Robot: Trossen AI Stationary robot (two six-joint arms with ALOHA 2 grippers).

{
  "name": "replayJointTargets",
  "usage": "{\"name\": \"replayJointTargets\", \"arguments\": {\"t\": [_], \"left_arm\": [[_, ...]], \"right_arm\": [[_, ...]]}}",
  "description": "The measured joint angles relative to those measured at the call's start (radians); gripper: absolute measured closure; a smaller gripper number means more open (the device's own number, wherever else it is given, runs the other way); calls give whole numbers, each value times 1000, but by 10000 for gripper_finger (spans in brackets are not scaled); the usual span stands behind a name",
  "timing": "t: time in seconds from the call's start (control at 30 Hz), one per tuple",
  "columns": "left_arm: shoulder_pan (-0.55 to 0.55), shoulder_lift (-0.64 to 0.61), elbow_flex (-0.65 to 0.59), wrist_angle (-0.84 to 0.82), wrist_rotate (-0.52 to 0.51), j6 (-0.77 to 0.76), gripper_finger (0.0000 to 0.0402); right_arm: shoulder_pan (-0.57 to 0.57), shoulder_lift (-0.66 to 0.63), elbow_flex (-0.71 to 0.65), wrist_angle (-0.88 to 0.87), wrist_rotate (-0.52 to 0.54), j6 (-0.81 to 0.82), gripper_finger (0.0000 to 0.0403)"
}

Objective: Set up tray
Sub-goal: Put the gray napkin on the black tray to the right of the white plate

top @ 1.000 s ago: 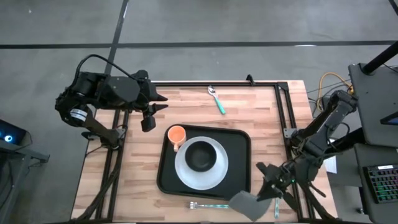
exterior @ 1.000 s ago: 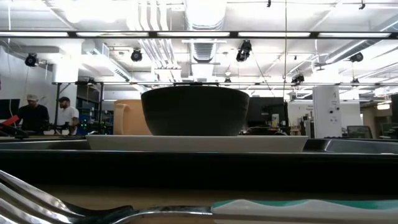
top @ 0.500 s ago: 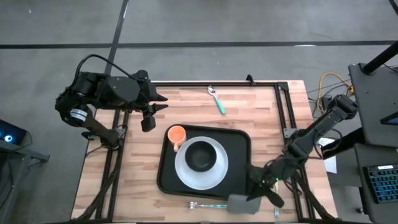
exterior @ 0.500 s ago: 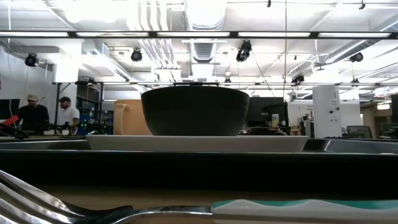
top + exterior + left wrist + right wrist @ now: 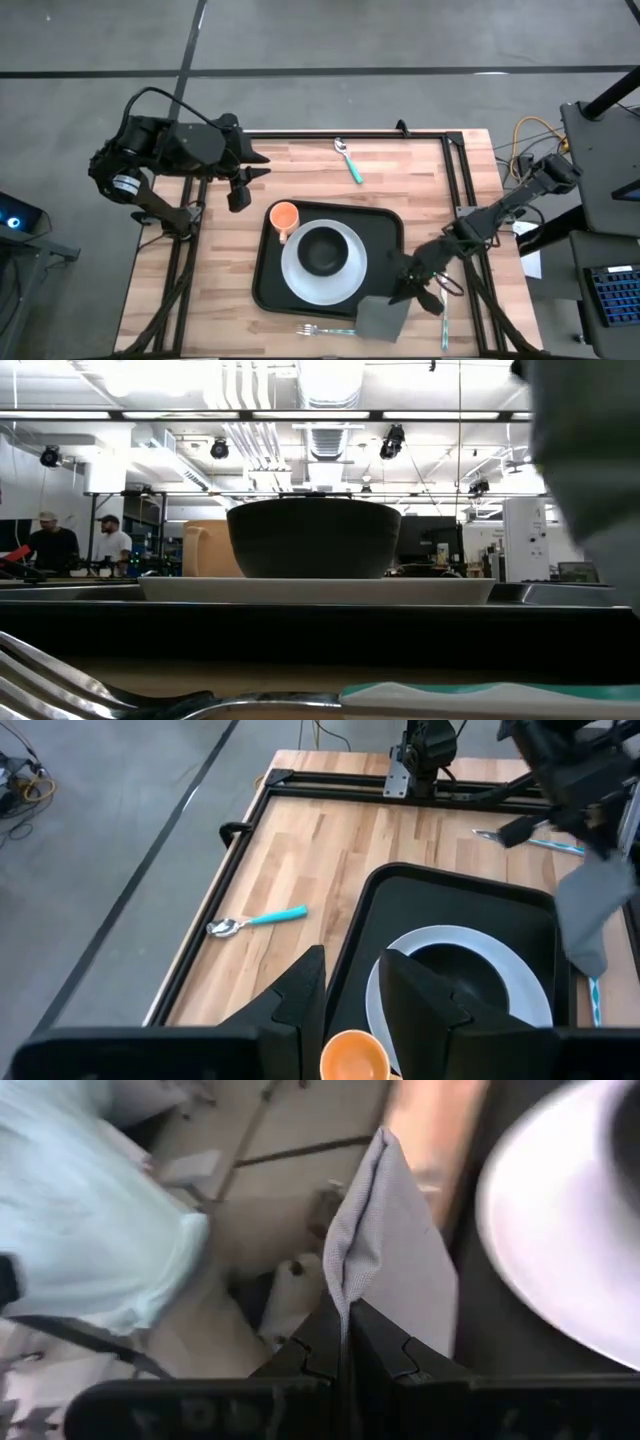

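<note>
Tray (image 5: 384, 232), black, lies mid-table. Right gripper (image 5: 402, 290) reaches low from beyond the tray's right side to its near right corner, jaws clamped on a grey napkin (image 5: 380, 317) hanging there. Left gripper (image 5: 240, 180) waits past the tray's far left corner, jaws parted, empty.

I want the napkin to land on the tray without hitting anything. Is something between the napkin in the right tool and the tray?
Nothing visible blocks it. The right tool, shut on the grey napkin, hangs at the tray's near right corner. That strip is bare; the white plate fills the middle.
</note>
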Motion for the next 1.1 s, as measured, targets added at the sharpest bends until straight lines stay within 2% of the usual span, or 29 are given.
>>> {"name": "replayJointTargets", "arguments": {"t": [0.33,0.53,1.1], "left_arm": [[-1,0,-71,-8,1,-10,322],[-1,0,-86,-5,1,-10,322],[-1,-7,-74,12,1,0,322]], "right_arm": [[-105,-51,-12,-212,5,-41,395],[-166,-83,-17,-343,70,-85,395],[-387,-97,-159,-314,87,-193,395]]}}
